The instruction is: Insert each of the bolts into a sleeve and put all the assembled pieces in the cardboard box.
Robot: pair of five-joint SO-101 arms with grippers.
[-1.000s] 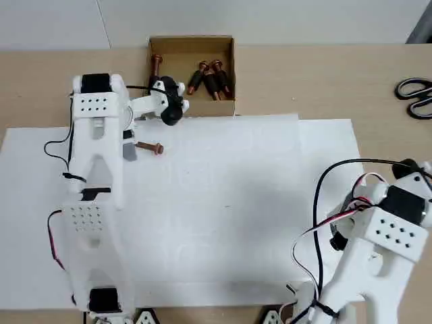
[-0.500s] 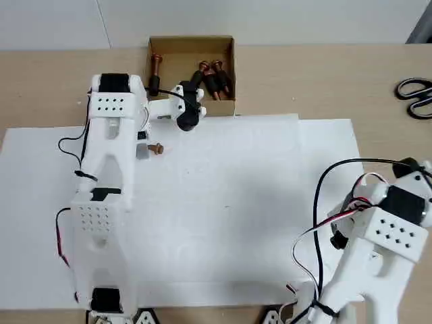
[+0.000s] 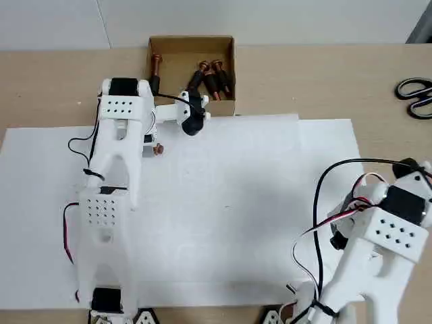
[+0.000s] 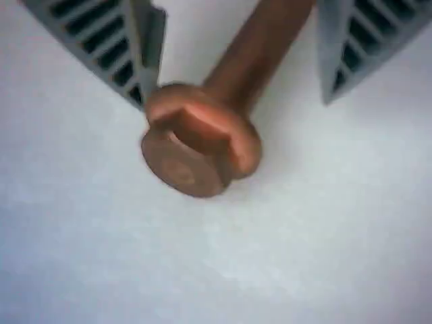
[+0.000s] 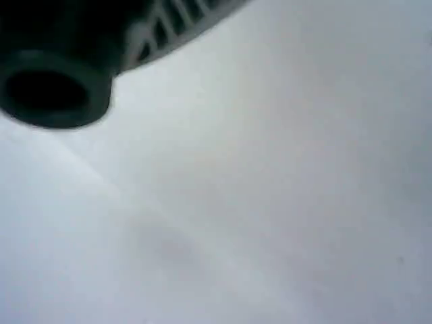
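We see left gripper (image 4: 239, 88) open, straddling the bolt (image 4: 202, 145) on the foam sheet (image 3: 256, 196); right gripper (image 5: 94, 57) clamps a black sleeve (image 5: 50, 91).

The table (image 3: 304, 74) is light brown wood. A big white sheet (image 3: 236, 202) lies flat on it and covers most of the near part. The cardboard box (image 3: 179, 64) sits at the sheet's far edge. Black scissors (image 3: 420, 99) lie on the bare wood, well off to the right.
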